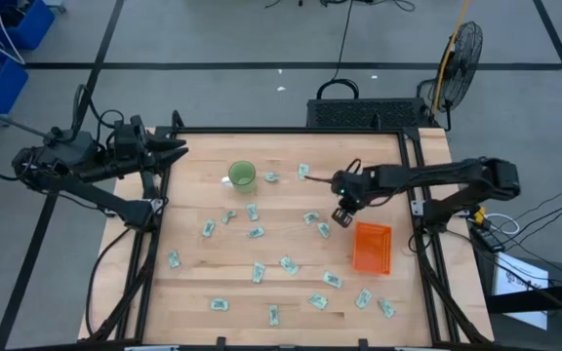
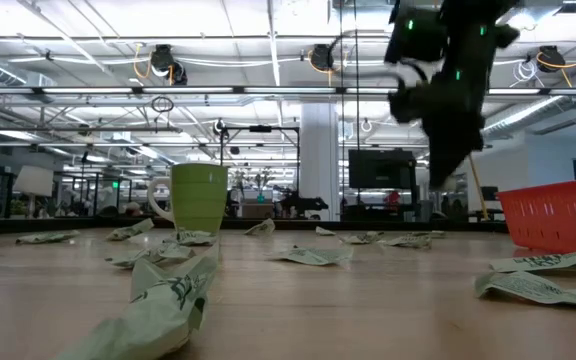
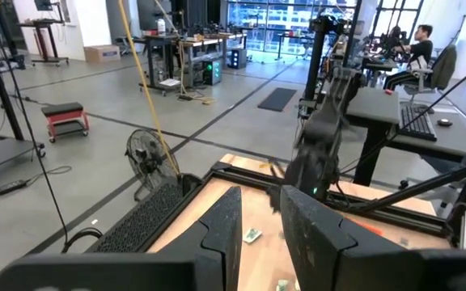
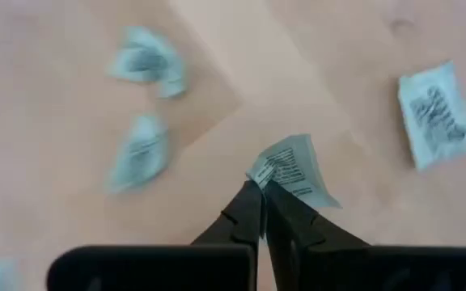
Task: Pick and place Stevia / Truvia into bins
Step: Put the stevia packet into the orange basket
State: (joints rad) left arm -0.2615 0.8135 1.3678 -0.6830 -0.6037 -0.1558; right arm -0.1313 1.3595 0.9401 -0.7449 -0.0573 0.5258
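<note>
Right arm: we see it stretched in from the table's right edge, right gripper [image 1: 343,213] angled down above the wood beside the orange bin [image 1: 372,247], fingers pinched on one Stevia packet [image 4: 292,170]. Other packets [image 1: 259,272] lie scattered across the tabletop. Left gripper [image 1: 174,149]: parked at the far-left corner, fingers slightly spread.

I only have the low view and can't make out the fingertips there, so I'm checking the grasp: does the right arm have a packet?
Observer: Yes. In the right wrist view, the right gripper has its fingers shut on a packet.
Operator: Over the bin?
Observer: No. From above, it hangs beside the orange bin, not above it.
Operator: Left arm?
Observer: The left gripper waits at the table's left edge, fingers open.
</note>
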